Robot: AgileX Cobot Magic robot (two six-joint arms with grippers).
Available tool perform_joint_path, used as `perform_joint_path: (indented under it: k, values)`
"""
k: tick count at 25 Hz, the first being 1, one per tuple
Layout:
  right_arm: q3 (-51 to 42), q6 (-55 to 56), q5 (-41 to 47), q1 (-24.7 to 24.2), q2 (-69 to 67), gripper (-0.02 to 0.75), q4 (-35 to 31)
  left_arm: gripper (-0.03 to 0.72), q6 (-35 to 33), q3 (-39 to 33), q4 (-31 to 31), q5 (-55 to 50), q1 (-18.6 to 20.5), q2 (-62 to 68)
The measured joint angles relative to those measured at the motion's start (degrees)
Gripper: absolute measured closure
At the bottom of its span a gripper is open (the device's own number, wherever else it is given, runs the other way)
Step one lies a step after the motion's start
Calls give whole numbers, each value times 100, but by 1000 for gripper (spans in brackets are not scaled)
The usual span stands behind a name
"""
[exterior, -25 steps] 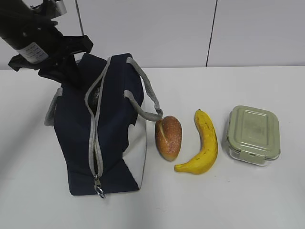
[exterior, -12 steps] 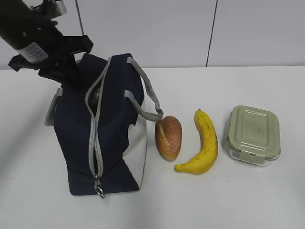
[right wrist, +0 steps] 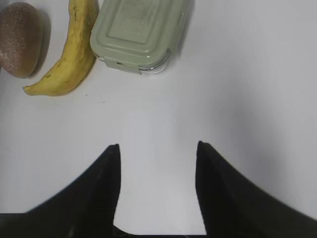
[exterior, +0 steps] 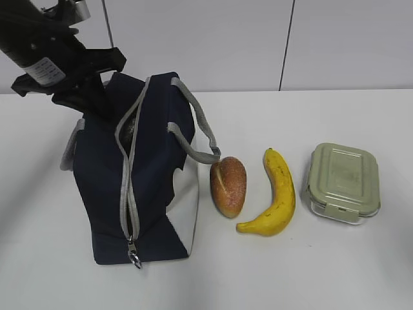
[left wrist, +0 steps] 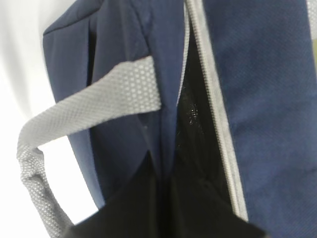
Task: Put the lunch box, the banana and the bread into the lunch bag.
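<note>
The navy lunch bag (exterior: 155, 168) stands at the left with its grey zipper parted along the top; the ring pull (exterior: 134, 258) hangs at the near end. My left gripper (exterior: 97, 102) is at the bag's far left top. In the left wrist view the left gripper (left wrist: 161, 166) is shut on the navy fabric of the lunch bag (left wrist: 257, 74) beside the dark opening. To the right lie the bread (exterior: 228, 186), the banana (exterior: 277, 194) and the green-lidded lunch box (exterior: 342, 181). My right gripper (right wrist: 157, 146) hovers open over bare table, short of the lunch box (right wrist: 136, 32), the banana (right wrist: 69, 59) and the bread (right wrist: 19, 39).
Everything rests on a white table (exterior: 322, 271) backed by a pale panelled wall. One grey handle (exterior: 200, 129) droops toward the bread; the other handle (left wrist: 99, 99) hangs off the bag's left side. The right arm is outside the exterior view.
</note>
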State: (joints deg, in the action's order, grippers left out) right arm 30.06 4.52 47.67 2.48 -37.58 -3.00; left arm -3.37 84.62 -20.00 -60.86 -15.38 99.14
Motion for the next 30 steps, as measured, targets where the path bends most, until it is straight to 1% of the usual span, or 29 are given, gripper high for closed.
perform_joint_path:
  k: [5, 7, 9, 13, 17, 21, 24, 27, 30]
  values:
    - [0, -452, -615, -37, -988, 373, -589, 691, 0, 0, 0, 0, 0, 0]
    - [10, -778, -785, -127, -1384, 373, -952, 691, 0, 0, 0, 0, 0, 0]
    - [48, -1204, -881, -309, -1715, 373, -1336, 691, 0, 0, 0, 0, 0, 0]
    - [283, -2166, -983, -855, -2353, 373, -2330, 690, 0, 0, -3, 0, 0, 0]
    - [667, -2934, -1024, -1120, -3113, 373, -3217, 691, 0, 0, -7, 0, 0, 0]
    - [1091, -3715, -808, -1594, -3942, 373, -4151, 691, 0, 0, -10, 0, 0, 0]
    - [1441, -4201, -451, -2008, -4516, 373, -4690, 691, 0, 0, -10, 0, 0, 0]
    - [1796, -4380, -108, -2324, -5054, 373, -4862, 691, 0, 0, -10, 0, 0, 0]
    - [2138, -4487, 179, -2436, -5536, 373, -4876, 691, 0, 0, -10, 0, 0, 0]
